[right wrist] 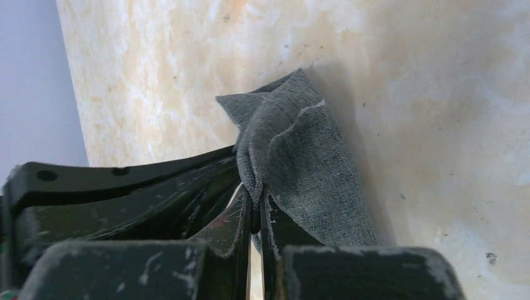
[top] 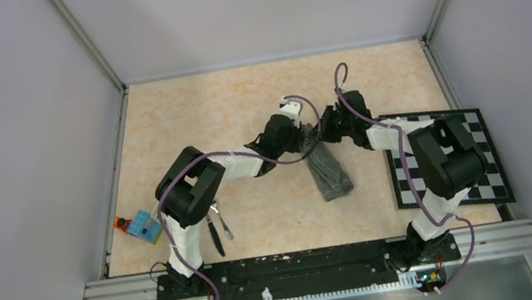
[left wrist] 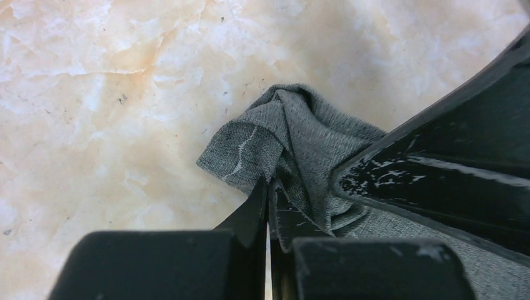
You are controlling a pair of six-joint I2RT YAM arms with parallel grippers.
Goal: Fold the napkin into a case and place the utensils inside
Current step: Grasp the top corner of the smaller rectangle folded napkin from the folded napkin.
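Table (top: 226, 108) centre: napkin (top: 328, 174) bunched into a crumpled strip, not flat. Clenched on its upper end, nearly touching: left gripper (left wrist: 269, 190) and right gripper (right wrist: 255, 199). Risk: with pinches this close the cloth ropes up instead of folding, and the fingers could clash. Checkered board (top: 485, 166) at right, apart from the napkin. Utensils (top: 218, 231) lower left under the left arm's elbow, toy block (top: 145, 226) beside them.

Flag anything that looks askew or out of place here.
The napkin is bunched into a crumpled, slanted strip, not a flat fold. The left gripper and right gripper both pinch its far end, close together. Nothing looks spilled or damaged.
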